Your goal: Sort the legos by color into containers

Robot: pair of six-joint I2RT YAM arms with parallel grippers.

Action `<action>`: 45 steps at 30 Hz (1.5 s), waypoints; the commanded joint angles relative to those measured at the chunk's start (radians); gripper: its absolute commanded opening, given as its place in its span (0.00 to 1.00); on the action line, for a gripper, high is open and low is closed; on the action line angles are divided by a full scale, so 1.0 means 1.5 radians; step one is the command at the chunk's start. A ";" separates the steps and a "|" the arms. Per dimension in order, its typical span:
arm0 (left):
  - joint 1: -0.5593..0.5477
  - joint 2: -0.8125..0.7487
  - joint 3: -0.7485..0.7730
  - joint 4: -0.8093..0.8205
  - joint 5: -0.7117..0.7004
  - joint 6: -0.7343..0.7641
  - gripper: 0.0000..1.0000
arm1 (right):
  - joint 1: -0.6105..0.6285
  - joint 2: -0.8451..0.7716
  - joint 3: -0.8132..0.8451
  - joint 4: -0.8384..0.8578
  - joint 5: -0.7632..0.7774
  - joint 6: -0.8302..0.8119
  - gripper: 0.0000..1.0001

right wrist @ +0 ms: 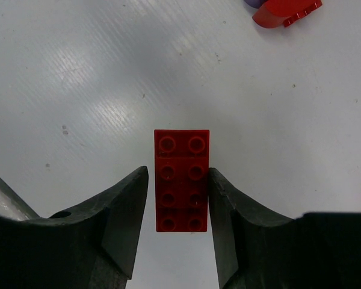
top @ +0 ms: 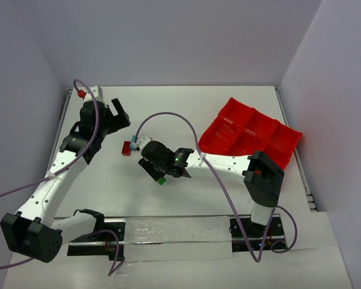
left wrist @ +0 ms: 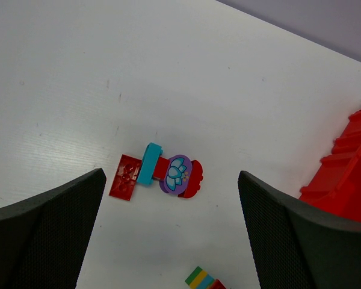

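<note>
The white counter carries everything. The tray sits at its far right corner, tilted to the edges. I can make out no brick in any of its compartments, though a red brick on red plastic would be easy to miss from above. By that reading the sorting has hardly begun, and every brick in view lies outside the tray.

The left gripper hangs over the left side of the counter with its jaws spread wide and nothing between them. The right gripper reaches across to mid-counter and is closing on the red brick along its long sides. The brick sits above the counter, not yet gripped.

Just beyond it a small cluster waits, with the pieces touching in a row: a flat red plate, a teal brick lying across it, a purple piece with a flower print, and a rounded red piece. These need pulling apart before they can go to separate compartments.

A striped bit in green, yellow and teal is cut off at the bottom of the left wrist view. I cannot tell whether it is one brick or several. From above, the right arm covers the red brick, and only a speck of green shows beside that gripper. The tray's right end is cut off in the left wrist view, and the right wrist view does not show the tray.
</note>
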State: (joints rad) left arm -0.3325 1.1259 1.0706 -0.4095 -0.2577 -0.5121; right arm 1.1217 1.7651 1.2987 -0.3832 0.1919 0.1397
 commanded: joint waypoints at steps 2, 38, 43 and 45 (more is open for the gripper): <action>-0.002 -0.014 0.027 0.004 -0.004 0.009 0.99 | 0.004 0.008 0.032 0.006 0.015 0.000 0.45; -0.003 -0.022 0.028 0.004 0.013 0.006 0.99 | -0.002 0.029 0.007 0.007 0.040 0.024 0.51; -0.002 -0.021 0.029 0.000 0.008 0.007 0.99 | -0.007 0.016 0.003 0.014 0.048 0.025 0.24; -0.002 -0.023 0.025 0.003 0.008 0.006 0.99 | -0.008 0.010 0.005 0.011 0.046 0.026 0.21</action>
State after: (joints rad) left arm -0.3325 1.0969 1.0706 -0.4152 -0.2558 -0.5121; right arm 1.1167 1.8057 1.3052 -0.3820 0.2348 0.1708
